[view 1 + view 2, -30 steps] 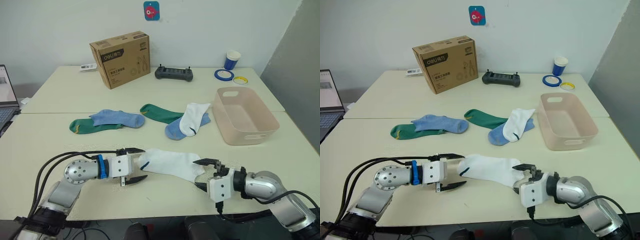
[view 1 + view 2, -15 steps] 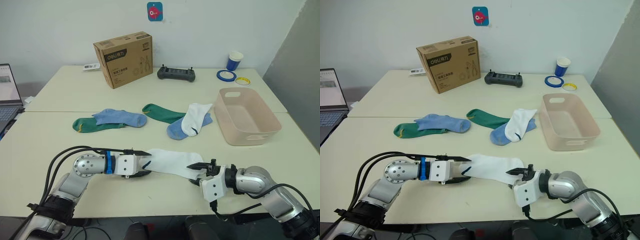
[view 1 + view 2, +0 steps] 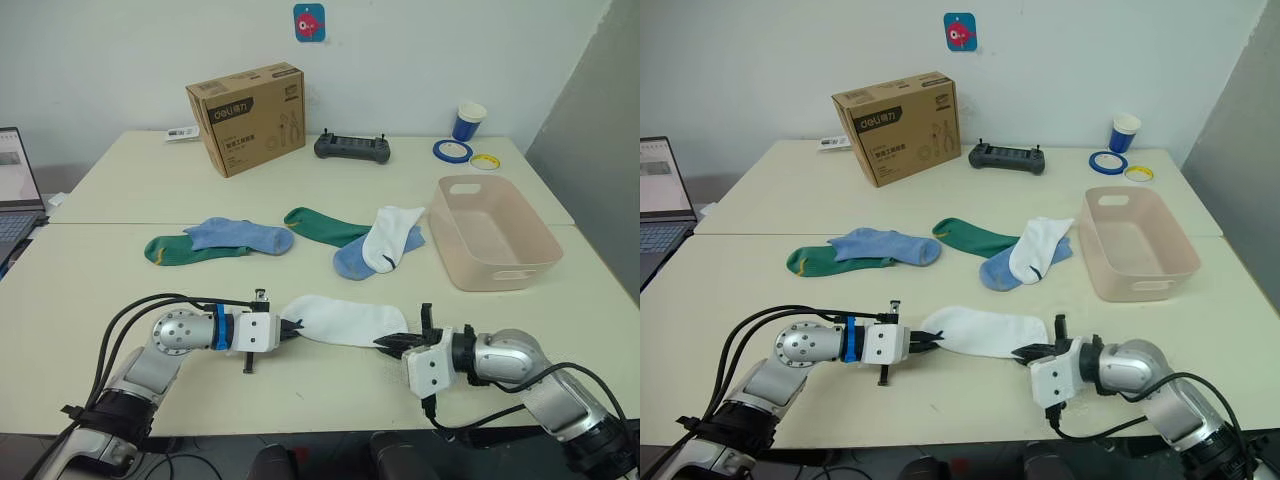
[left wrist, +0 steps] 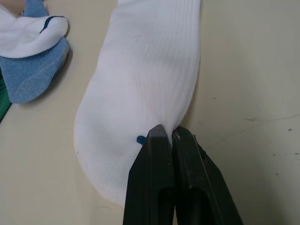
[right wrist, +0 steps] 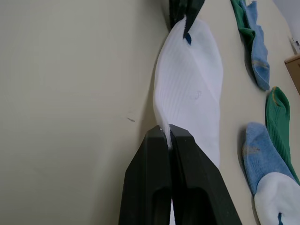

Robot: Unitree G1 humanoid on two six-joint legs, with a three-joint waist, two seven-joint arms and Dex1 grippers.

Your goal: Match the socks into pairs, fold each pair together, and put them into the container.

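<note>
On the near table, the left gripper and right gripper each pinch an end of a white sock.

At the far side of the pale bench a brown cardboard box stands left of the middle, a black handheld controller just to its right. Toward the far right corner sit a blue paper cup, a blue tape roll and a yellow ring. A laptop pokes in at the left edge.
</note>
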